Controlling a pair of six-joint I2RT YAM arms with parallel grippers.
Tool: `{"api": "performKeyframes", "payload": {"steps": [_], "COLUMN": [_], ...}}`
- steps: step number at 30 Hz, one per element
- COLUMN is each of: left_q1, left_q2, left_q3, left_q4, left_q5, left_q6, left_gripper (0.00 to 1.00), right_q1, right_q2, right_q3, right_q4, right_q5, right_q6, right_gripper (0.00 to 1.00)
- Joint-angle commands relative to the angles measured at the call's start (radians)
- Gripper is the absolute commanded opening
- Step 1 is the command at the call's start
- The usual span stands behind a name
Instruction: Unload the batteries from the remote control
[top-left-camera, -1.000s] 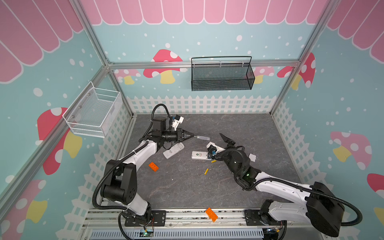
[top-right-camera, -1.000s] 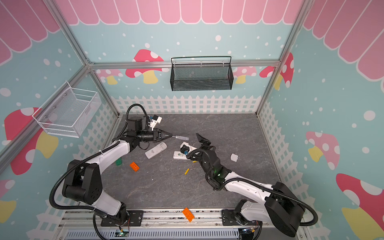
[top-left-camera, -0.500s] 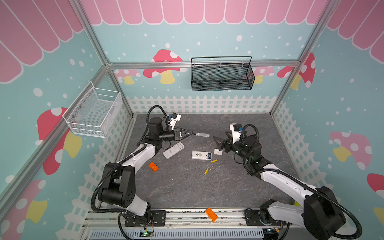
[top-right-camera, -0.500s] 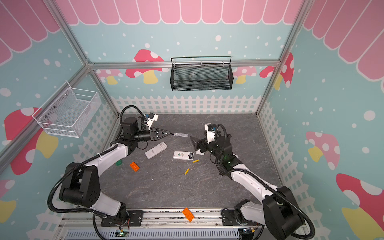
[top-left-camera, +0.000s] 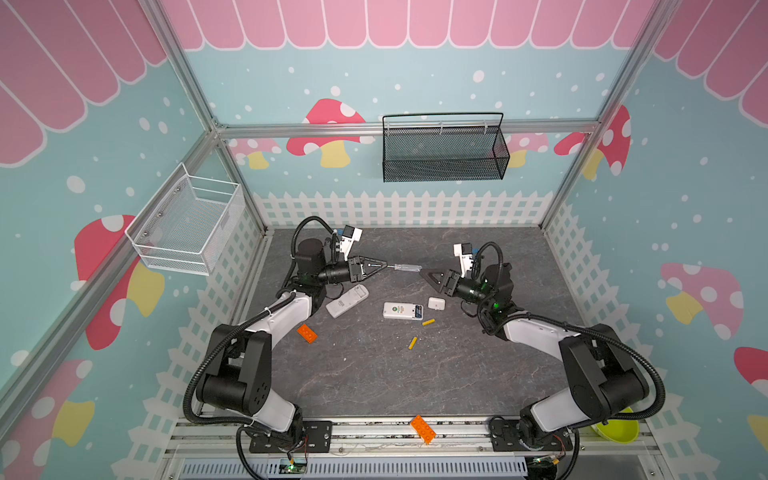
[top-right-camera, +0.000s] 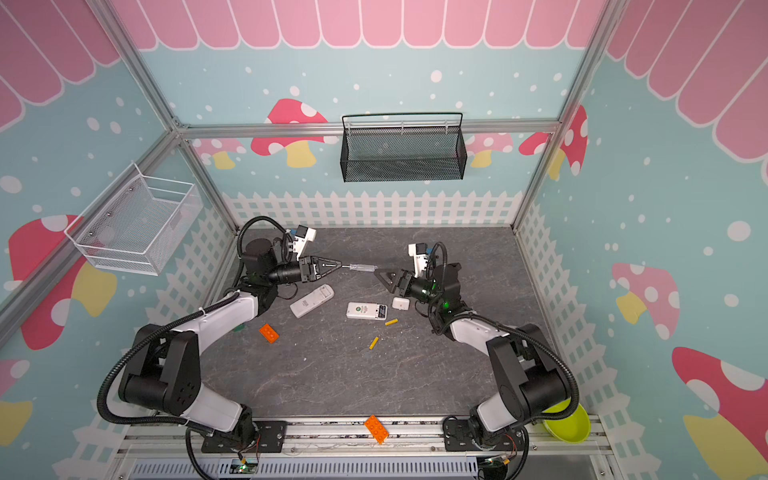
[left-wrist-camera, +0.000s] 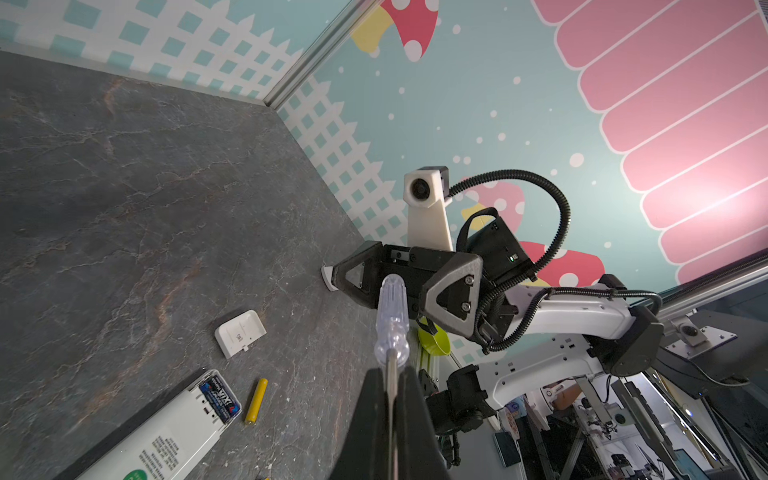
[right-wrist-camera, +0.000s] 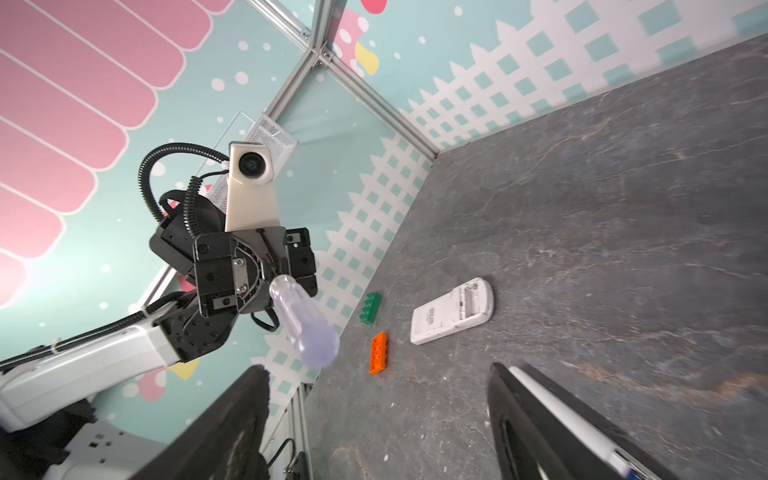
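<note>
The left gripper (top-left-camera: 383, 266) was clenched on the metal shaft of the screwdriver (top-left-camera: 407, 267). The clear handle pointed at the right gripper (top-left-camera: 429, 277), whose jaws stood wide apart and held nothing. The opened remote control (top-left-camera: 402, 311) lay on the table (top-left-camera: 374, 374), apart from both grippers and cut off in the right wrist view. In its compartment one dark battery (left-wrist-camera: 218, 400) showed; whether another lay beside it I could not tell. A yellow battery (top-left-camera: 428, 322) lay just beside the remote, and the second yellow battery (top-left-camera: 412, 342) lay near it, both well apart from the grippers.
</note>
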Motion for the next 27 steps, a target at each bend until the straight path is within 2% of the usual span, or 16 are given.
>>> {"api": "performKeyframes", "payload": {"steps": [1,7,11,16,19,27], "left_q1": [-0.022,-0.043,-0.048,-0.048,-0.051,-0.053], "left_q2": [-0.011,0.017,0.025,0.022,0.022,0.028], "left_q3": [0.002,0.007,0.003,-0.005,-0.013,0.0], "left_q4": [0.045,0.061,0.123,0.119,0.093,0.057], "left_q5": [0.021,-0.001,-0.005,-0.003,-0.022,-0.025], "left_q6": [-0.019,-0.05,-0.09,-0.088,-0.059,-0.041], "left_gripper": [0.0,0.0,0.0,0.0,0.0,0.0], "right_q1": [0.001,0.017,0.035,0.063,0.069,0.078], "right_q2": [0.032,0.072,0.118,0.172,0.183,0.204], "right_q3": [0.054,0.104,0.131,0.174,0.191,0.211], "right_q4": [0.111,0.149,0.149,0.182,0.185,0.188], "right_q5": [-0.101,-0.15,-0.18,-0.205,-0.203,-0.22], "right_q6": [0.102,0.116,0.123,0.152,0.15,0.152], "right_gripper": [0.8,0.75,0.67,0.58,0.52,0.26]}}
